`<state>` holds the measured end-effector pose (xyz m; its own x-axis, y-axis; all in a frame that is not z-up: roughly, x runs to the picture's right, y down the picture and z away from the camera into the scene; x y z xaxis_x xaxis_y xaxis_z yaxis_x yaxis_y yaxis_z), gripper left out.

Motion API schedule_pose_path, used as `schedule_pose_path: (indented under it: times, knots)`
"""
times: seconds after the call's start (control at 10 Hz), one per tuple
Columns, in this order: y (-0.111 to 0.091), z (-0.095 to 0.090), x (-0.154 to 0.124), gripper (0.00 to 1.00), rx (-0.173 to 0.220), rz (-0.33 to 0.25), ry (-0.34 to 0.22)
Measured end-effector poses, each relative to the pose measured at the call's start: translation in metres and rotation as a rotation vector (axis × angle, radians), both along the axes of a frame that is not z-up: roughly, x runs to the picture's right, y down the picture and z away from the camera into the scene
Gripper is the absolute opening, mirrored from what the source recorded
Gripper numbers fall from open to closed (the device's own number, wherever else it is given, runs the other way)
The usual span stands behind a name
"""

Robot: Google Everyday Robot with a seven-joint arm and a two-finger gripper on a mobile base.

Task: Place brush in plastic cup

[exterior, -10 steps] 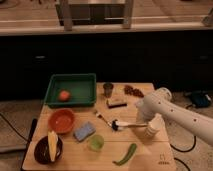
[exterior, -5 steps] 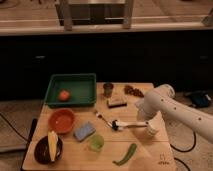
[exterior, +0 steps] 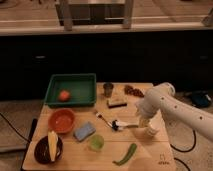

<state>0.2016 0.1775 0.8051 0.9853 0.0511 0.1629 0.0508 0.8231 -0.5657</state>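
The brush (exterior: 124,124) lies flat on the wooden table (exterior: 150,155), dark head to the left and white handle pointing right. The plastic cup (exterior: 96,142), small and translucent light green, stands upright near the front, left of and below the brush head. My gripper (exterior: 141,122) hangs from the white arm (exterior: 170,107) at the right end of the brush handle. Whether it touches the handle cannot be told.
A white cup (exterior: 152,131) stands just right of the gripper. A metal fork (exterior: 101,117), a blue sponge (exterior: 84,131), an orange bowl (exterior: 62,120), a dark bowl (exterior: 46,148), a green vegetable (exterior: 125,154), a dark block (exterior: 117,102), a grey metal cup (exterior: 108,89) and a green tray (exterior: 70,85) are around.
The arm has shifted slightly up, bringing the gripper away from the brush handle's right end. The brush and cup have not moved.
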Motion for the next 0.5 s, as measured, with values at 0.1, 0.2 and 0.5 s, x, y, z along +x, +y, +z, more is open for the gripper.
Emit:
schedule_pose_path:
  times: [0.1, 0.2, 0.5]
  knots:
    - [0.001, 0.002, -0.003, 0.8, -0.003, -0.004, -0.003]
    - [0.003, 0.004, -0.004, 0.8, -0.006, -0.005, -0.003]
    - [0.013, 0.018, -0.008, 0.8, -0.015, -0.004, 0.005]
